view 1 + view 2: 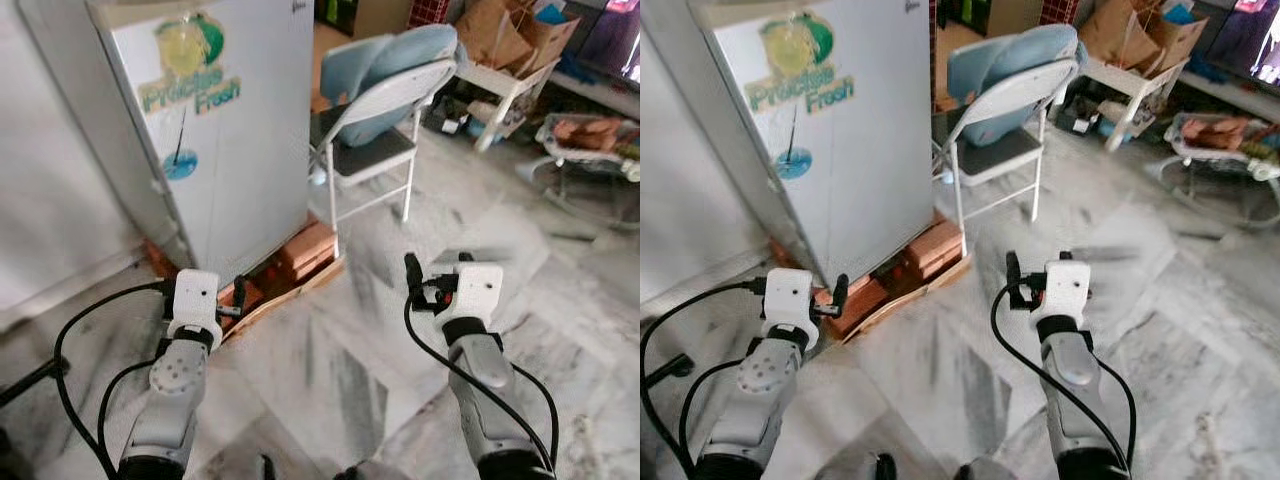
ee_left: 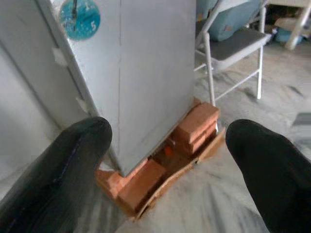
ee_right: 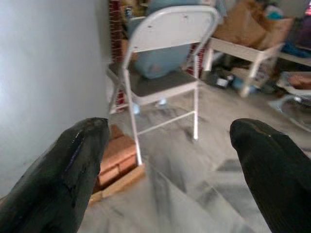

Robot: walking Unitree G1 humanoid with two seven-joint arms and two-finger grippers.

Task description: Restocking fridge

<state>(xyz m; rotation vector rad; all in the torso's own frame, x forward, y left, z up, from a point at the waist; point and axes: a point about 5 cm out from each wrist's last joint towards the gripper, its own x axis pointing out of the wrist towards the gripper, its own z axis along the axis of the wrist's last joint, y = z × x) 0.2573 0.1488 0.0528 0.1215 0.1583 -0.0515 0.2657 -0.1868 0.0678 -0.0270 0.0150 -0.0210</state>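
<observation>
Right now I hold the left gripper (image 2: 167, 170) and right gripper (image 3: 167, 160) low, empty, fingers spread, because the shut fridge (image 1: 235, 130), propped on bricks (image 1: 305, 250) beside a folding chair (image 1: 375, 120), stands just ahead.

1 white fridge (image 1: 235, 130), far left, w/ 2 stickers on its door. 1 stack of red bricks (image 1: 305, 250) under it, exact no. unclear. 1 folding chair (image 1: 375, 120) just right of fridge. 2 grippers: left gripper (image 1: 238, 296), right gripper (image 1: 412, 270), both near, fingers spread.
</observation>
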